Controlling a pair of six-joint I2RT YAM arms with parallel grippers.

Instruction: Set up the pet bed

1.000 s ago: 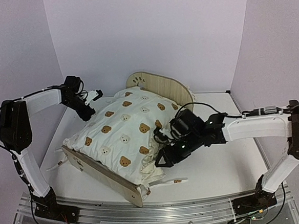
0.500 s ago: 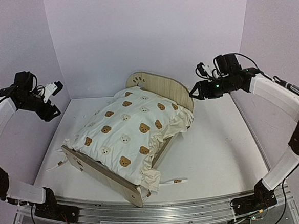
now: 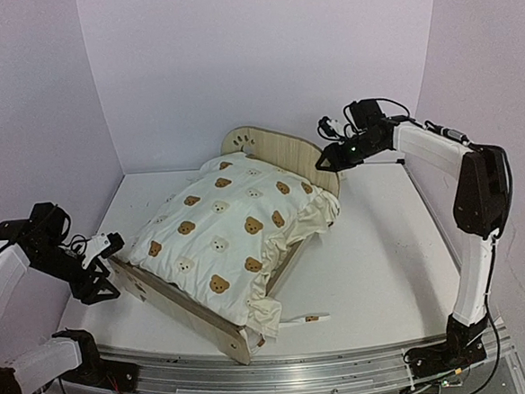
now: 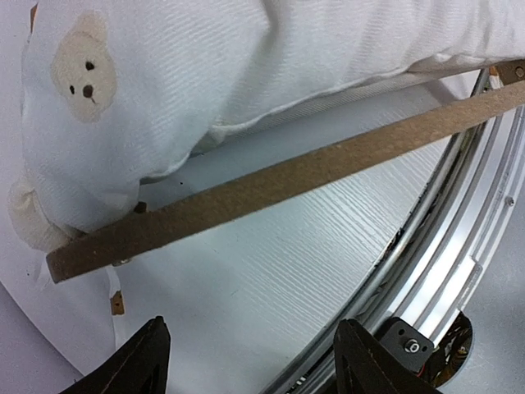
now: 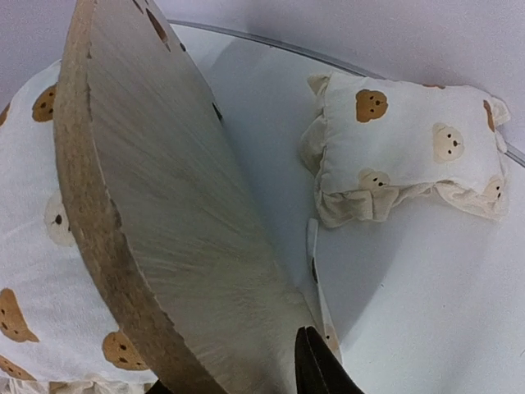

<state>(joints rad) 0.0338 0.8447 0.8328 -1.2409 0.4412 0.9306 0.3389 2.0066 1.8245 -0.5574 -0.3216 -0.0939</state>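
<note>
While the light-wood pet bed frame (image 3: 282, 149) w/ rounded headboard sits diagonal mid white table (image 3: 385, 270), cream bear-print ruffled bedding (image 3: 228, 222) covers it, draping over its right side. L gripper (image 3: 106, 253) near footboard's left end, jaws apart, empty. R gripper (image 3: 329, 159) astride headboard's edge; jaws partly open. Small bear-print pillow (image 5: 410, 148) lies behind headboard.

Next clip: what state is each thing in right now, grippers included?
pet bed: upright on the table, frame covered by bedding.
bedding: spread over the bed, hanging over one long side.
pillow: lying on the table behind the headboard, off the bed.
left gripper: open, empty, beside the footboard.
right gripper: by the headboard; partly open.
</note>
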